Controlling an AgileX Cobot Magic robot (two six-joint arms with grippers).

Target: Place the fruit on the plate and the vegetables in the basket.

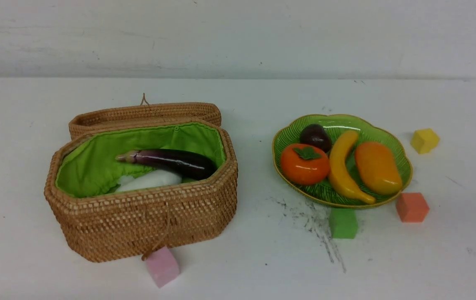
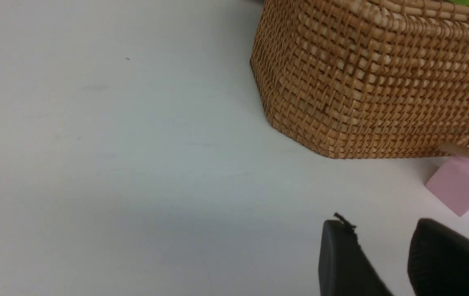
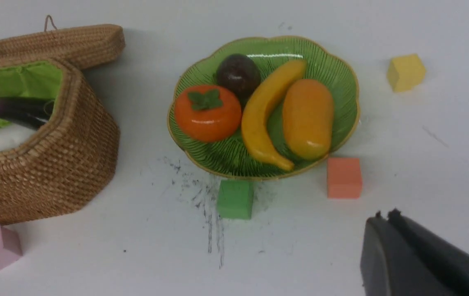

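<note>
The green plate (image 1: 388, 141) (image 3: 341, 74) on the right carries the persimmon (image 1: 304, 164) (image 3: 206, 113), the banana (image 1: 341, 166) (image 3: 263, 111), the mango (image 1: 377, 167) (image 3: 307, 118) and the dark mangosteen (image 1: 315, 137) (image 3: 238, 75). The open basket (image 1: 146, 221) (image 2: 374, 78) (image 3: 54, 156) on the left holds the purple eggplant (image 1: 175, 161) (image 3: 12, 110) and a white vegetable (image 1: 150, 180). No pepper shows. Neither arm appears in the front view. My left gripper (image 2: 382, 230) is open and empty beside the basket's outer wall. My right gripper (image 3: 384, 218) is shut and empty, over bare table near the plate.
Foam cubes lie about: pink (image 1: 162, 266) at the basket's front, green (image 1: 343, 223) and orange (image 1: 412, 207) at the plate's near rim, yellow (image 1: 424, 140) to its right. The basket's lid (image 1: 146, 112) lies open behind it. Dark scuffs (image 1: 317, 225) mark the table.
</note>
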